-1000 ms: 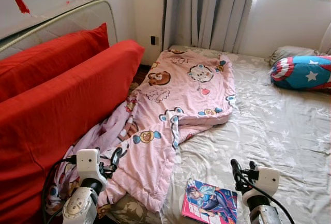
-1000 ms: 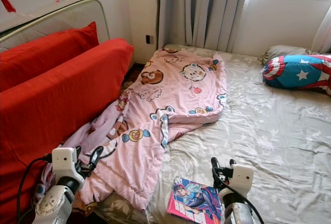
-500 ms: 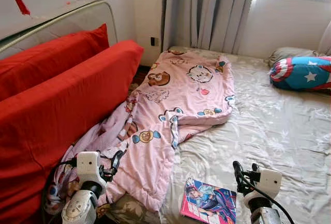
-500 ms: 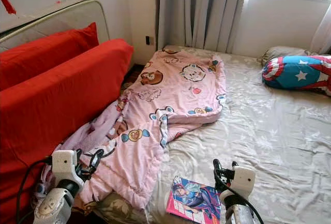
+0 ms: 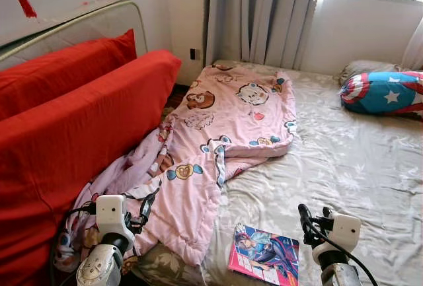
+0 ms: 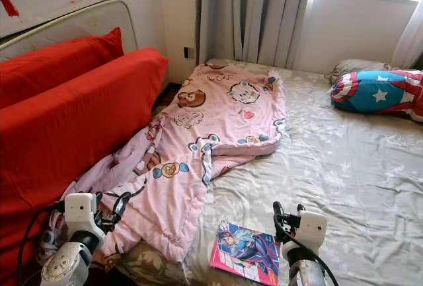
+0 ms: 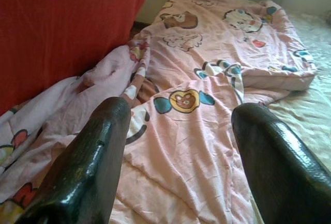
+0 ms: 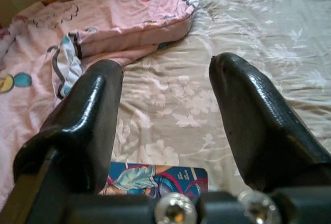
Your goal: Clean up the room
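Observation:
A pink cartoon-print blanket [image 5: 231, 121] lies crumpled along the bed's left side, its near end spilling off the edge toward the floor. A colourful comic book [image 5: 264, 254] lies flat on the floral sheet [image 5: 357, 160] near the bed's front edge. My left gripper [image 5: 147, 205] hangs open at the lower left, just in front of the blanket's drooping end [image 7: 176, 105]. My right gripper [image 5: 313, 218] is open at the lower right, a little right of the book [image 8: 155, 178]. Neither holds anything.
Two large red cushions [image 5: 73, 134] lean against a mattress on the left, close to the bed. A star-and-stripes pillow [image 5: 383, 93] and a grey pillow [image 5: 360, 69] lie at the far right. Grey curtains [image 5: 264, 15] hang behind the bed left of a window.
The whole view has shifted slightly as the camera moved. Both grippers sit a touch lower in the picture and stay open. Nothing on the bed has moved.

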`<state>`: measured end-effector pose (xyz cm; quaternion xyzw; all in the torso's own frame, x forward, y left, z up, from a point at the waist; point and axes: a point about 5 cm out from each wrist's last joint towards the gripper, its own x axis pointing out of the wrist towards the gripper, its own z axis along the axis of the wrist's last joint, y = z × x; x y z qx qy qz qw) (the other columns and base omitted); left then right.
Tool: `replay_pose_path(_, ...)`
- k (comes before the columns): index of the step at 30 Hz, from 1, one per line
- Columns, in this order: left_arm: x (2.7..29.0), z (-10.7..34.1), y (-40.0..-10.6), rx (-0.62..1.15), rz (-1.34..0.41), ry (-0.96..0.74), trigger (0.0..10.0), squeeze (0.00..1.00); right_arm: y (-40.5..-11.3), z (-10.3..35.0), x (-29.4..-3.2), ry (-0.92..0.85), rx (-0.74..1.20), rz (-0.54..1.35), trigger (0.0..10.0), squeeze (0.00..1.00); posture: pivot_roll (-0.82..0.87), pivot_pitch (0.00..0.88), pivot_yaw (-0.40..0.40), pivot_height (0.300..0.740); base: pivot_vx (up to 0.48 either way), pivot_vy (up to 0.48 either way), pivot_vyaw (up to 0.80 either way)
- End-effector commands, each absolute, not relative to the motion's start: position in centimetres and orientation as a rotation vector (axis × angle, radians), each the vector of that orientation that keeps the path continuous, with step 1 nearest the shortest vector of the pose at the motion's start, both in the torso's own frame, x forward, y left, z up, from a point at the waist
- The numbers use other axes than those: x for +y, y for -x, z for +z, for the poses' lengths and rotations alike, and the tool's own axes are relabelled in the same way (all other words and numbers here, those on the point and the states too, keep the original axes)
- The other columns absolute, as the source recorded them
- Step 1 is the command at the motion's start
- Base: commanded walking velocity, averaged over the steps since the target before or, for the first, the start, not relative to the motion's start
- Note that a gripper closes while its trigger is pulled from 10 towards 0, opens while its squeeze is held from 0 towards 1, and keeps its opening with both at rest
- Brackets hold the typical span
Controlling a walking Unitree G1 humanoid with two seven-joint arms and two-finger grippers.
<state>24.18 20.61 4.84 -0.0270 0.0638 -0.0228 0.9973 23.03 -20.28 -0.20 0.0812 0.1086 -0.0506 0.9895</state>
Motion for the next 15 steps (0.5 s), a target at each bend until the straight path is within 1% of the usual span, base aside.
replay_pose_path(1,20.50,4.96,-24.12,0.133,-0.059,0.050,10.0,0.00,-23.17,-0.22,-20.32,-0.156,0.228,-0.092,10.0,0.00,0.02,0.000,-0.039,0.664,0.000,0.000,0.00)
replay_pose_path(4,20.38,4.88,-23.92,0.137,-0.062,0.050,10.0,0.00,-23.13,0.14,-20.50,-0.174,0.189,-0.087,10.0,0.00,0.02,0.000,-0.042,0.664,0.000,0.000,0.00)
replay_pose_path(15,20.36,4.64,-23.63,0.148,-0.055,0.051,10.0,0.00,-23.53,0.14,-20.42,-0.164,0.207,-0.070,10.0,0.00,0.04,0.000,-0.062,0.664,0.000,0.000,0.00)
